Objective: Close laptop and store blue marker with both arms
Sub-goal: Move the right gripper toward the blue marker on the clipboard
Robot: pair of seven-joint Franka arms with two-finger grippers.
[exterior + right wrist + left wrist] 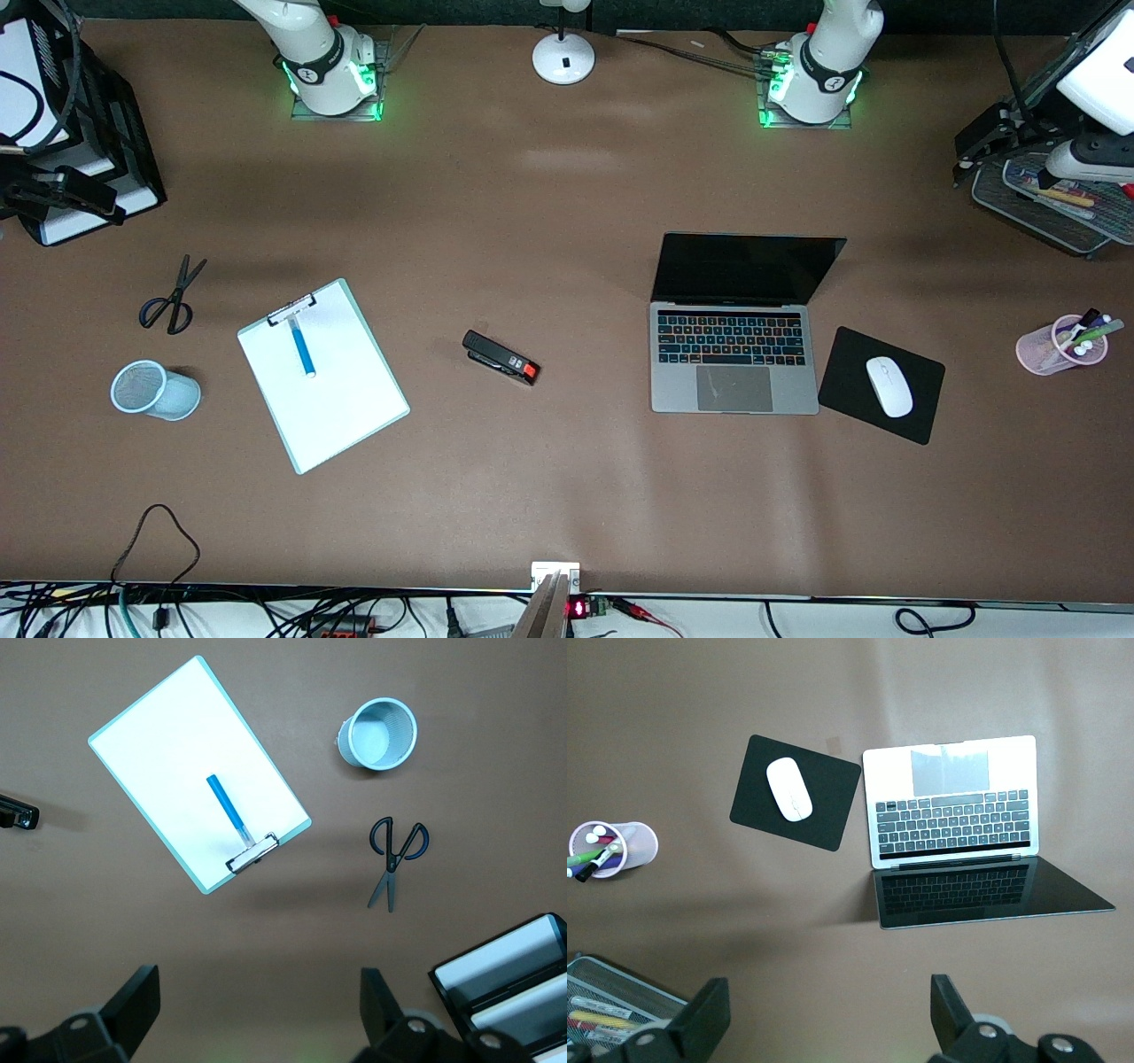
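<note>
- Slim silver-grey laptop [733, 354] stands open on the brown tabletop [567, 496], beside a black mouse pad [881, 385].
- Short sky-blue marker [302, 346] lies on a white clipboard [323, 375].
- Left claw [828, 1019] hovers wide open, empty, above the tabletop near the laptop.
- Right claw [257, 1010] likewise, near the clipboard.

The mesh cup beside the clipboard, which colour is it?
The mesh cup is pale blue, clearest in the right wrist view.

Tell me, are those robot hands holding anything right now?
No. Both end effectors are open and empty: the left over bare table near the laptop, the right near the clipboard, where the marker lies.
</note>
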